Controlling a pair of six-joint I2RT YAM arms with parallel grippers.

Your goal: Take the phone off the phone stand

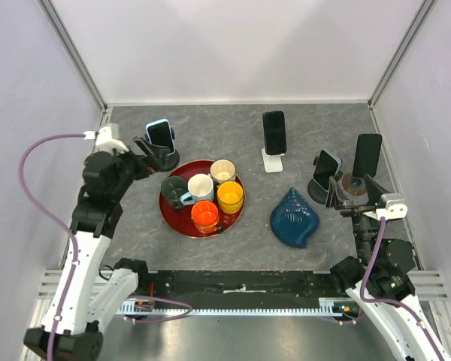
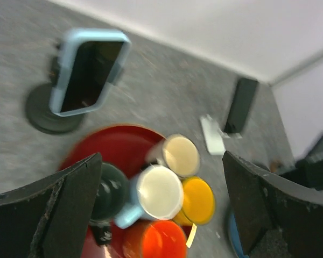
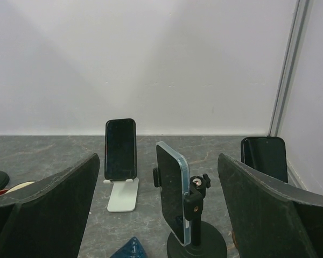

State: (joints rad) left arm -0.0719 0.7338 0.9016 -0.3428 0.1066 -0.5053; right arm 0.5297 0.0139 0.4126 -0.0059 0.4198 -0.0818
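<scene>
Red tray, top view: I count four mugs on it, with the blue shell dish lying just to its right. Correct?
Not quite: the red tray holds five mugs, not four: the dark green mug, white mug, cream mug, yellow mug and orange mug, as the top external view shows. The blue shell dish does lie to its right.

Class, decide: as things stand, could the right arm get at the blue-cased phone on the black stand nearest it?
Probably yes: the right gripper is open and the phone stands straight ahead of it, with nothing in between.
</scene>
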